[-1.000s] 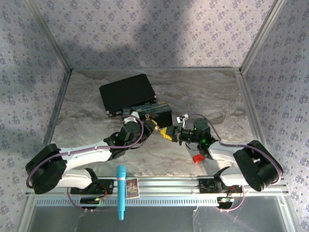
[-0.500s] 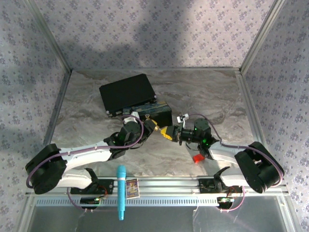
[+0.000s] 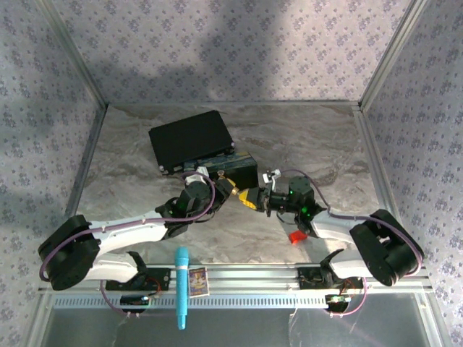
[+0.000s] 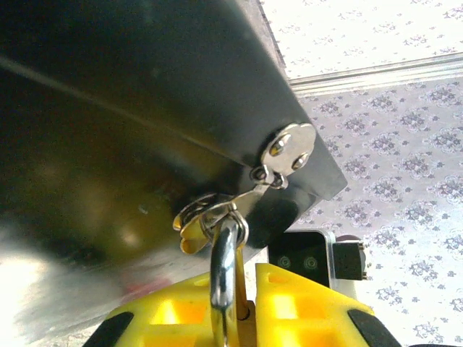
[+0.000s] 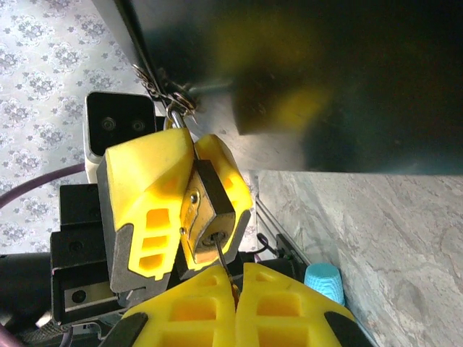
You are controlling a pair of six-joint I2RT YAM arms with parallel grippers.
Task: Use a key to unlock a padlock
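Blue pen-like stick [image 3: 181,285] lies on the near rail, bottom centre of the top view, not involved. Mid-frame, the arms meet. Right gripper [image 5: 235,278]: jaws pressed together, pinching the thin silvery-grey metal key [image 5: 223,261], whose tip looks entered in the small brass-gold padlock [image 5: 206,213]. Left gripper [image 4: 233,311]: jaws clamp the padlock body. Its silver shackle [image 4: 226,264] hangs through the hasp [image 4: 278,163] of the black metal box [image 3: 192,137] behind. Likely step is turning the key. Keep the key square to the keyway, hold the left arm steady, and twist with no side load, since the thin key could slip.
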